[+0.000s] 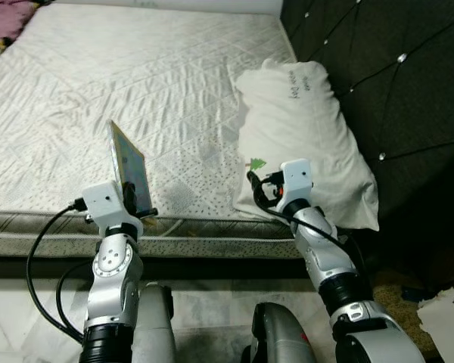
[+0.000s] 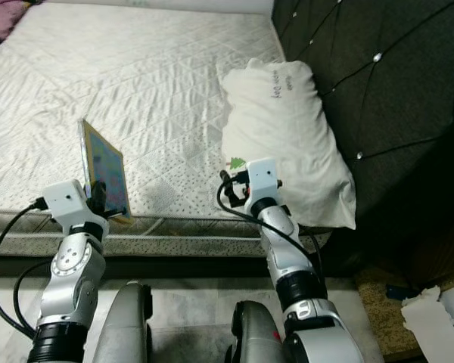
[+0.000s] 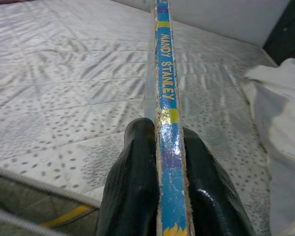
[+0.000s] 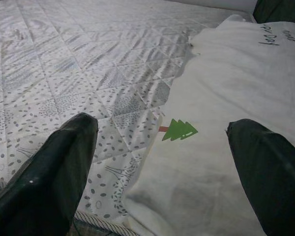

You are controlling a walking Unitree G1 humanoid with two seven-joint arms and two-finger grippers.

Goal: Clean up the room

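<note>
**Book gripped on edge at the bed's near side, pillow ahead of the free claw**

Left eye view: the left claw [image 1: 138, 203] holds a thin book [image 1: 130, 168] upright by its lower edge, just above the near edge of the mattress [image 1: 136, 83]. The book's long axis runs up and away from the claw. The pillow [image 1: 303, 136] lies on the mattress against the dark headboard [image 1: 393, 91]; the right claw [image 1: 259, 187] hovers at the pillow's near corner, so the right arm is the nearer one to it.

Right eye view: the same layout; crumpled paper [image 2: 431, 321] lies on the floor, well apart from the pillow on the headboard side.

Left wrist view: both black fingers [image 3: 132, 187] are clamped on the book's blue spine, which reads "MANDY STANLEY".

Right wrist view: the fingers [image 4: 49, 182] stand wide apart with nothing between them, the pillow's corner with a small green tree print directly ahead. Handwriting near the pillow's far end is too small to read surely.
</note>
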